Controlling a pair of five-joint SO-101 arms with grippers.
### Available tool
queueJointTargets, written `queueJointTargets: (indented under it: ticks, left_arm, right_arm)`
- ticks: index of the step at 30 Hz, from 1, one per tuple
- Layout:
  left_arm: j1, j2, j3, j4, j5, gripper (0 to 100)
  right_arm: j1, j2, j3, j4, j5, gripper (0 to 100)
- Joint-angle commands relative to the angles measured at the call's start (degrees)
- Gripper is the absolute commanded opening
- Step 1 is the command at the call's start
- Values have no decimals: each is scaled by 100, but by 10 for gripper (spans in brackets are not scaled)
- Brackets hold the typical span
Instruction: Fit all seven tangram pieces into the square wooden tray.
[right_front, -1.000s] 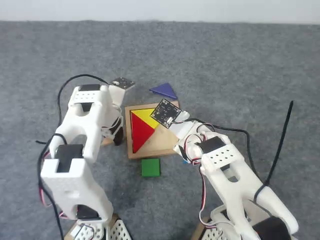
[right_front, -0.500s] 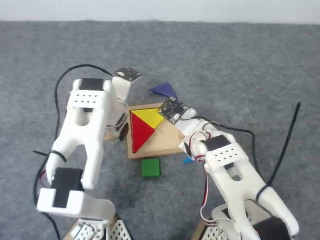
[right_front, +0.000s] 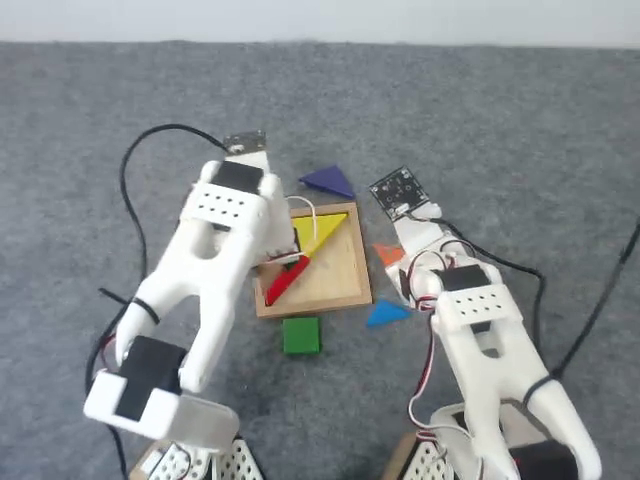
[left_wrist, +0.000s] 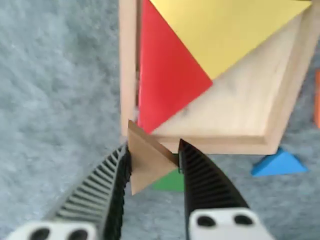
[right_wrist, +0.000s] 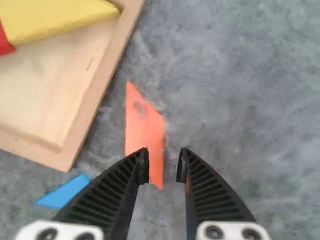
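The square wooden tray holds a yellow triangle and a red triangle. My left gripper is shut on a small brown triangle, held above the tray's near rim by the red triangle's corner. My right gripper is nearly shut just right of the tray, its fingertips straddling the near end of an orange parallelogram lying on the carpet. A green square, a blue triangle and a purple triangle lie loose around the tray.
Grey carpet covers the whole table. The left arm's body hides the tray's left side in the high view. Cables run from both arms. Open carpet lies to the far left, far right and behind the purple triangle.
The left arm swung right over the tray with the brown triangle in its gripper. The right arm drew back off the tray to the orange parallelogram, uncovering the blue triangle.
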Motion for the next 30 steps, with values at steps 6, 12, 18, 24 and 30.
queueJointTargets:
  ticks: [6, 12, 18, 24, 30]
  left_arm:
    - [484, -79, -180, -70, 352, 12]
    - [466, -70, -119, -387, 2347, 12]
    - [440, -70, 338, -1134, 4202, 12]
    - [440, -79, 716, -1310, 5662, 12]
    - [510, -79, 743, -1336, 7077, 12]
  right_arm:
    - [75, -646, -281, 57, -62, 104]
    - [75, -664, -273, 48, -53, 104]
    - [75, -646, -273, 48, -62, 104]
    - [31, -620, -273, 48, -35, 104]
    - [-268, -602, -255, 92, 273, 105]
